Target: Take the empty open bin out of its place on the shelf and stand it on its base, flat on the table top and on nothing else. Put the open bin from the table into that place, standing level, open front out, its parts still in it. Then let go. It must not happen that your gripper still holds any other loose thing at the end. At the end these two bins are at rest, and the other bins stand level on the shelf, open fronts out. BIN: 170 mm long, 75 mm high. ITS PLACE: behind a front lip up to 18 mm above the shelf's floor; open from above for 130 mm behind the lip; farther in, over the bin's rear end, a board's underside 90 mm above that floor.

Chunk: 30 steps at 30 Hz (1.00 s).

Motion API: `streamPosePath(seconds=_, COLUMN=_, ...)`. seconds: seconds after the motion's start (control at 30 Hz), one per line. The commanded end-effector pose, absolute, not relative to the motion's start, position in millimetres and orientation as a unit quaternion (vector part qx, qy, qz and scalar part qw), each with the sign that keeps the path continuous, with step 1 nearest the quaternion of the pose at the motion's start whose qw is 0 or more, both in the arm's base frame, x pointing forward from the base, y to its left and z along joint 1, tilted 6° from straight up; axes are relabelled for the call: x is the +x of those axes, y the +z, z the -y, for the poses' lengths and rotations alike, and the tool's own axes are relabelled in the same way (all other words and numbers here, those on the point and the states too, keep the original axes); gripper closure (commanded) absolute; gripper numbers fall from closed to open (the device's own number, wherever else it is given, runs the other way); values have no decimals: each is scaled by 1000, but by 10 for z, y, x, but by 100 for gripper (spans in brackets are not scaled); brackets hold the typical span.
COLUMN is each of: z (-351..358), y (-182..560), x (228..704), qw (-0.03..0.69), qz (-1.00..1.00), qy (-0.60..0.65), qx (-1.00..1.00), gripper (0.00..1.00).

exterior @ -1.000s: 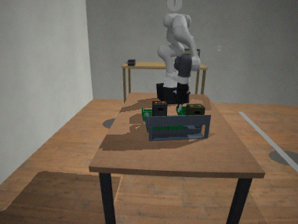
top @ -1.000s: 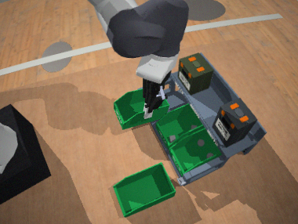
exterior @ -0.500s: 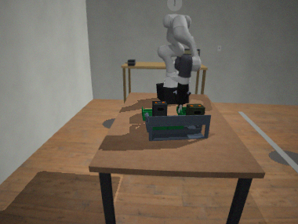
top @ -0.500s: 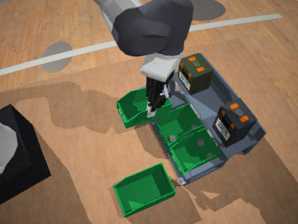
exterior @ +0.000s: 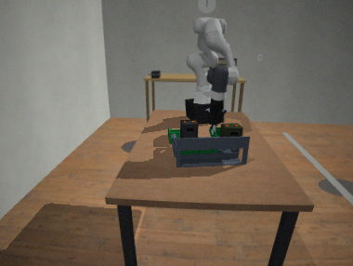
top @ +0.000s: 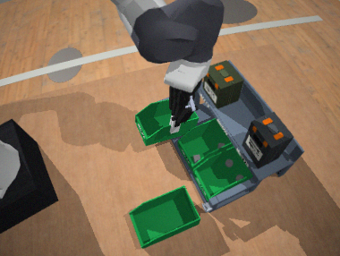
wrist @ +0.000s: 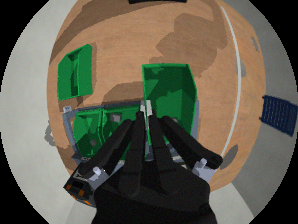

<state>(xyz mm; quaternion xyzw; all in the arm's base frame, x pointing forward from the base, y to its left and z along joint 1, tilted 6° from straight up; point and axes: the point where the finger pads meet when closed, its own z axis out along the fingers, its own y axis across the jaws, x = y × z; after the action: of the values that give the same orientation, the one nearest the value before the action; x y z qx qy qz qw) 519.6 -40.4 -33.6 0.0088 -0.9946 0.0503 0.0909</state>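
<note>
Just hand clamped on green bin's side wall.

- The top view looks steeply down from above, close in; the gripper sits just above its middle, the shelf to the jaws' right and a bin lower in the picture.
- The exterior view stands far off well above table height, facing the shelf's back, with the arm behind it.
- The wrist view looks down along the fingers through a round fisheye, very near, with a bin just past the jaws.
- All three share the shelf and the table around the jaws.
</note>
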Motion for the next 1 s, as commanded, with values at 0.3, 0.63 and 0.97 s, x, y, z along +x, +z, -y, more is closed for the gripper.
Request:
streamPosePath(seconds=0.3, z=396, y=-330, x=5228, qw=92, qz=994, qy=49, qx=11, gripper=100)
streamPosePath(seconds=0.63, z=396, y=-330, x=5240, qw=92, qz=994, qy=49, qx=11, gripper=100)
streamPosePath(seconds=0.97, z=396, y=-330, x=5242, qw=92, qz=994, qy=49, qx=11, gripper=100)
